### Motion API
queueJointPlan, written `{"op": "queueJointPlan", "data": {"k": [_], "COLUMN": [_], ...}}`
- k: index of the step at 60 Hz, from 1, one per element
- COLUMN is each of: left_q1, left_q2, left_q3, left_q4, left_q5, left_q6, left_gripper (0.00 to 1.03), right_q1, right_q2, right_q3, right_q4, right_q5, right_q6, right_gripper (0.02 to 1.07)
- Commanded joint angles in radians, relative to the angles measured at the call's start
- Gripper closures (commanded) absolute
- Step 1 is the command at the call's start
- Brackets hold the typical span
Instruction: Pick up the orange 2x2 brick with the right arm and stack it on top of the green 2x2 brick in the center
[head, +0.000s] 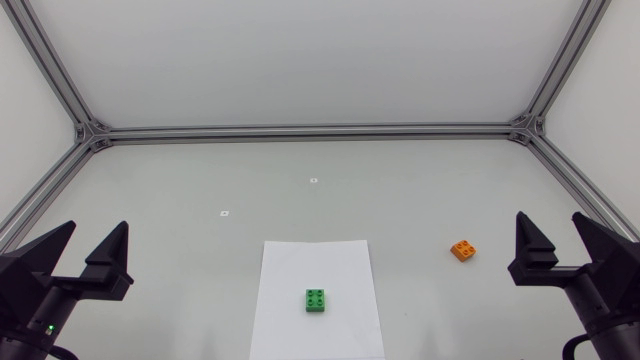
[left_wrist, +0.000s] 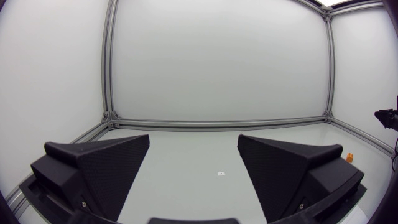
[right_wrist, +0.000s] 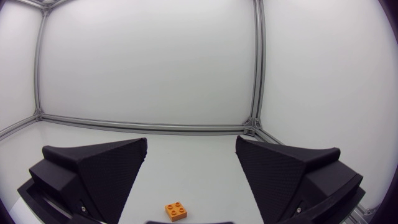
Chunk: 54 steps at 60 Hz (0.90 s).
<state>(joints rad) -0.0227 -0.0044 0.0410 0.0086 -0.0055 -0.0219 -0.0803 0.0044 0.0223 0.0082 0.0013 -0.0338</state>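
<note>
The orange brick (head: 462, 251) sits slightly askew on the surface, well right of the green brick (head: 316, 300). The right gripper (head: 551, 228), fingers spread and empty, might pinch it by the corners. A skewed grip would misalign the studs, or shove the green brick aside. The left gripper (head: 96, 230), far to the green brick's left, is likewise released.

Open table (head: 420, 205) around orange brick (head: 462, 251)

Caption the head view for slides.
Orange brick right of green brick on white sheet; left arm and right arm, jaws open.

Orange brick (head: 463, 251) apart, green brick (head: 317, 300) centred
</note>
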Motion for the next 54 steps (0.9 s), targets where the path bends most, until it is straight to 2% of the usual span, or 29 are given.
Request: {"op": "queueJointPlan", "data": {"k": [1,18,39,54], "left_q1": [0.003,0.003,0.003,0.003], "left_q2": [-0.008,-0.008,-0.008,-0.008], "left_q3": [-0.041,-0.041,-0.041,-0.041], "left_q4": [-0.013,-0.015,-0.015,-0.015], "left_q5": [0.004,0.004,0.004,0.004], "left_q6": [0.013,0.013,0.013,0.013], "left_gripper": [0.04,0.04,0.04,0.04], "right_q1": [0.005,0.011,0.010,0.017], "right_q2": [-0.012,0.032,0.293,0.580], "right_q3": [0.031,0.166,0.369,0.585], "right_q4": [0.018,-0.017,-0.057,-0.246], "right_q5": [0.009,0.002,0.011,-0.024], "right_q6": [-0.011,-0.026,-0.037,-0.035], "right_gripper": [0.06,0.06,0.06,0.06]}}
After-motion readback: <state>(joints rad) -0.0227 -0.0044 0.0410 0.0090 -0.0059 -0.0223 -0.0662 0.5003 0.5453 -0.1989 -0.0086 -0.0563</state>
